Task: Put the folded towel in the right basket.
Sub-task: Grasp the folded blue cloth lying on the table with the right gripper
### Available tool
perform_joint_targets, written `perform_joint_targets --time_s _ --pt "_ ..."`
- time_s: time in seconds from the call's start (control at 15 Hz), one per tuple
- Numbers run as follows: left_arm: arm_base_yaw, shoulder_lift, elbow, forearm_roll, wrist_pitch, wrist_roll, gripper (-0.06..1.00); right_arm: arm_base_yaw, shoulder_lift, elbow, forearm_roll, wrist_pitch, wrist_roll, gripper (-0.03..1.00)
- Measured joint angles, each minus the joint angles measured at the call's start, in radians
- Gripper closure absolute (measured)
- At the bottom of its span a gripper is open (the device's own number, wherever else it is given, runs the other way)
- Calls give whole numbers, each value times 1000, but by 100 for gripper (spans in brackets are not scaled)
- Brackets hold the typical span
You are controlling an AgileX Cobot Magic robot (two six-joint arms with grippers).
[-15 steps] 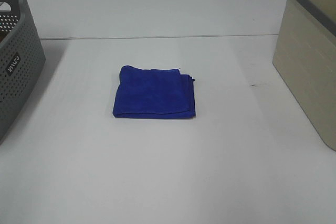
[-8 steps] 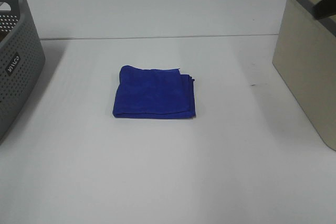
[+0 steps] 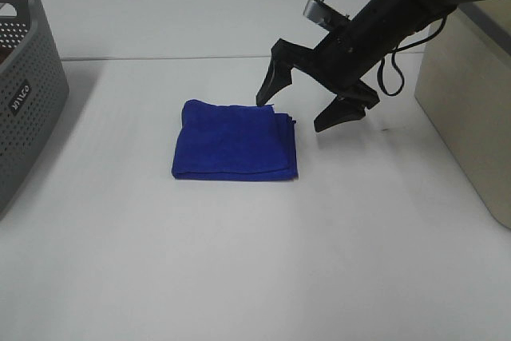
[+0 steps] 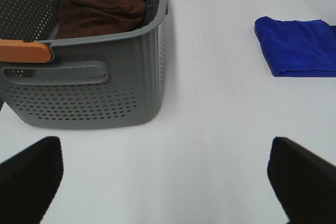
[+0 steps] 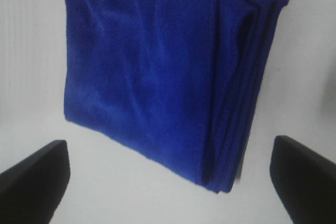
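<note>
The folded blue towel (image 3: 234, 140) lies flat on the white table; it also shows in the left wrist view (image 4: 296, 52) and fills the right wrist view (image 5: 157, 72). My right gripper (image 3: 297, 111) is open and empty, hanging just above the towel's far right corner, one finger on each side of that corner. The beige right basket (image 3: 471, 101) stands at the table's right edge, partly behind the right arm. My left gripper (image 4: 163, 174) is open and empty, out of the exterior high view, beside the grey basket (image 4: 89, 61).
The grey perforated left basket (image 3: 20, 85) stands at the left edge and holds a brown towel (image 4: 102, 6). Bare white table (image 3: 263, 261) lies in front of the blue towel.
My right arm has swung in from the upper right, down and left, and its open gripper now hangs over the towel's far right corner. The towel has not moved.
</note>
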Motion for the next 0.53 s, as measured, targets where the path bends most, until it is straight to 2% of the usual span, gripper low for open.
perform_joint_targets --time_s 0.33,0.53 --pt "0 0 0 0 0 0 -4 -72 151 -99 -25 -3 35 -1" --pt "0 0 0 0 0 0 -4 -70 167 -107 -7 -7 35 0"
